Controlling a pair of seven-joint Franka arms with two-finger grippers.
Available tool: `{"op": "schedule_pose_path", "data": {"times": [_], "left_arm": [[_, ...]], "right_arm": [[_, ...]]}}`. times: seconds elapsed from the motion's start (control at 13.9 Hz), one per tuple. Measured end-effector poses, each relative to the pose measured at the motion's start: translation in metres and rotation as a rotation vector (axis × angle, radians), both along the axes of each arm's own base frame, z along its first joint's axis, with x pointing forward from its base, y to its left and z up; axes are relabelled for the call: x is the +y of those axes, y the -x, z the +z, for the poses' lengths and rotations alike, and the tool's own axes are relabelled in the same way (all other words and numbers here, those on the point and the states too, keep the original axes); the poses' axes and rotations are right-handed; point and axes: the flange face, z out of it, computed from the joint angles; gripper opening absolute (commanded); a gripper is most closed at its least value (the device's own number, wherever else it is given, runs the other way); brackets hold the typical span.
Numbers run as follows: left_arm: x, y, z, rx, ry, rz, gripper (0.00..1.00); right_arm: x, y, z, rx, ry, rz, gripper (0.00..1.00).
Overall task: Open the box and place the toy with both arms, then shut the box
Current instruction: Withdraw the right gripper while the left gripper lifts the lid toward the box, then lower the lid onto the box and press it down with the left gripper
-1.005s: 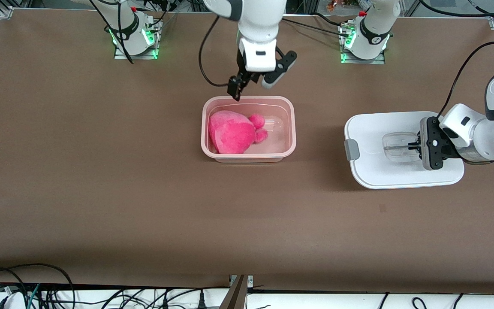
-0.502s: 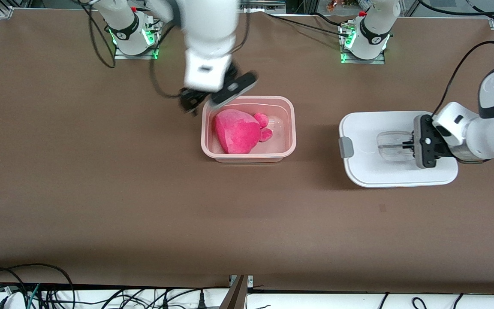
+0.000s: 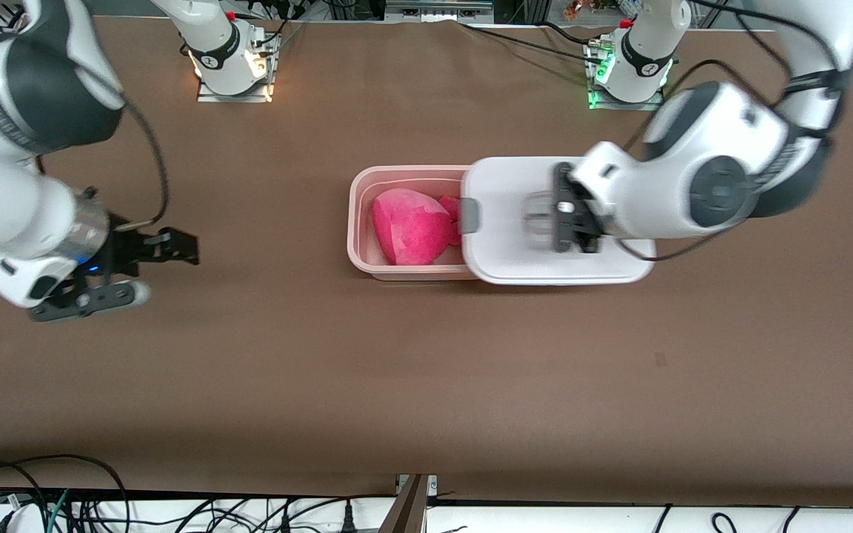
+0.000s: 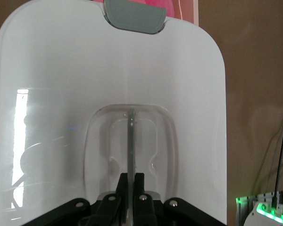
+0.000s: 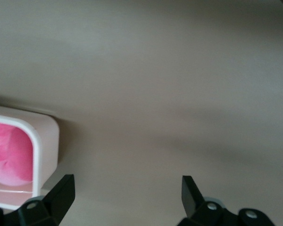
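Observation:
The pale pink tub of the box stands mid-table with the hot-pink toy lying in it. My left gripper is shut on the clear handle of the white lid and holds the lid over the tub's end toward the left arm. The lid's grey clip is over the toy's edge. In the left wrist view the lid fills the picture below the gripper. My right gripper is open and empty over bare table toward the right arm's end. Its wrist view shows the gripper, a tub corner and the toy.
Both arm bases stand along the table's edge farthest from the front camera. Cables lie past the table's near edge. The brown table is bare around the box.
My left arm has carried the lid through the air from its own end to over the tub's end. My right arm has swung away from the tub toward its own end.

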Motion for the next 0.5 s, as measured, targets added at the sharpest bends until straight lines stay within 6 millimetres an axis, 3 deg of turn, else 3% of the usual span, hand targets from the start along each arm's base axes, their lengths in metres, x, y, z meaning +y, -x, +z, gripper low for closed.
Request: {"op": "schedule_pose_path", "data": {"times": [0.22, 0.36, 0.5], "left_arm": [[-0.073, 0.022, -0.028, 0.008, 0.012, 0.016, 0.05], [-0.128, 0.047, -0.048, 0.004, 0.02, 0.003, 0.04], [-0.17, 0.073, -0.061, -0.016, -0.013, -0.005, 0.04]], "right_arm": [[-0.011, -0.004, -0.017, 0.029, 0.021, -0.043, 1.0], [-0.021, -0.005, -0.032, 0.044, 0.042, -0.061, 1.0], [-0.032, -0.002, -0.024, 0.003, 0.062, -0.086, 1.0]]}}
